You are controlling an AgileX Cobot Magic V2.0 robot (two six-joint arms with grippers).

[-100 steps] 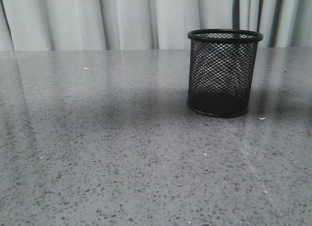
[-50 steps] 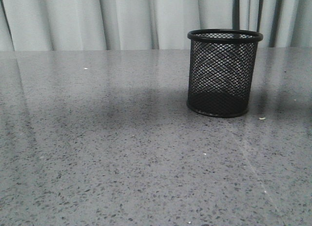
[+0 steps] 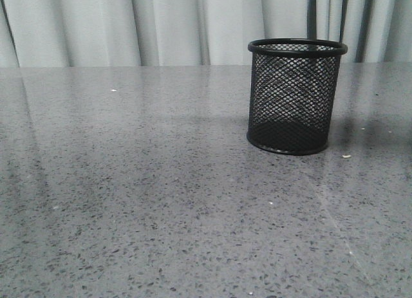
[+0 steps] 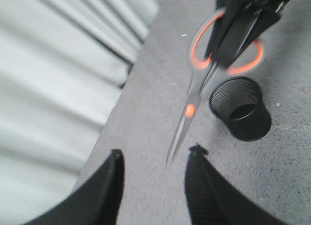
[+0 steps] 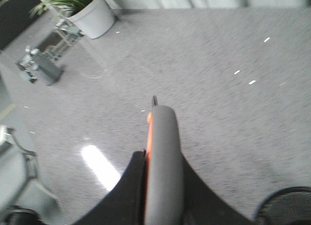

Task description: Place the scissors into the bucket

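Black wire mesh makes up the bucket (image 3: 297, 96), which stands upright and empty at the right of the front view on the speckled grey table (image 3: 141, 201). In the left wrist view the scissors (image 4: 209, 74) hang blades-down in mid-air at the upper right of the frame, their orange-lined handles clamped by the right gripper (image 4: 241, 28), tips above the table just beside the bucket's rim. The left gripper (image 4: 154, 183) stands half open and empty at the bottom of that frame. The step in hand seems to be carrying the scissors over the bucket. Next, the tips need centring above the opening, then lowering before release, or the blades may catch the rim and tip the bucket.
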